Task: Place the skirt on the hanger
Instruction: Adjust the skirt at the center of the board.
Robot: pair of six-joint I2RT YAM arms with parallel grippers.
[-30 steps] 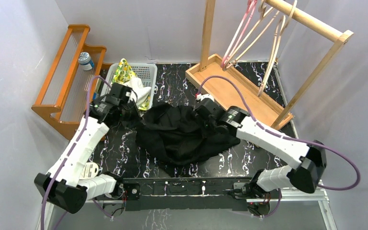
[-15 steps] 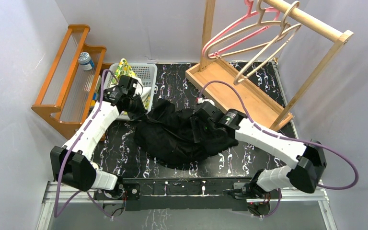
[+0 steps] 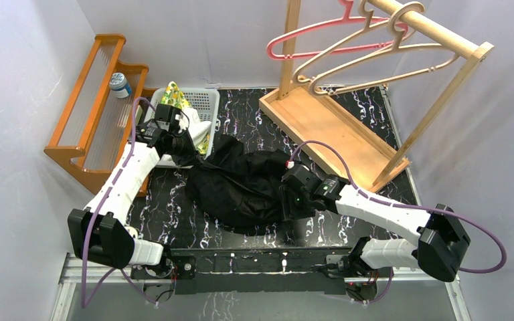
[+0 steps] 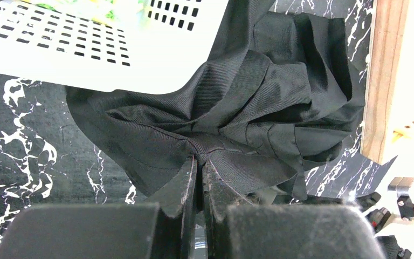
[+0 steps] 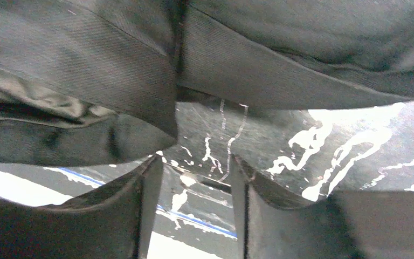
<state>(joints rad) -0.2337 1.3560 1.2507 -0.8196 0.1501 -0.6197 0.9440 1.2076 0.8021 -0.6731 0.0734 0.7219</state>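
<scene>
My left gripper [image 4: 198, 162] stays clamped on the crumpled black fabric skirt [image 3: 247, 187], which lies on the black marbled table [image 3: 167, 207] beside the white perforated basket [image 3: 204, 100]; my right gripper [image 5: 197, 161], fingers apart, has pulled back nearer; the pink and beige hangers [image 3: 340, 45] have swung higher.

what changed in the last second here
The right claw pulled back toward the near table edge and now sits open at the skirt's near right side. The left claw is shut on the skirt's edge by the basket, and that corner is drawn out further. The hangers swung up leftward. Basket, wooden stand and shelf stayed put.
</scene>
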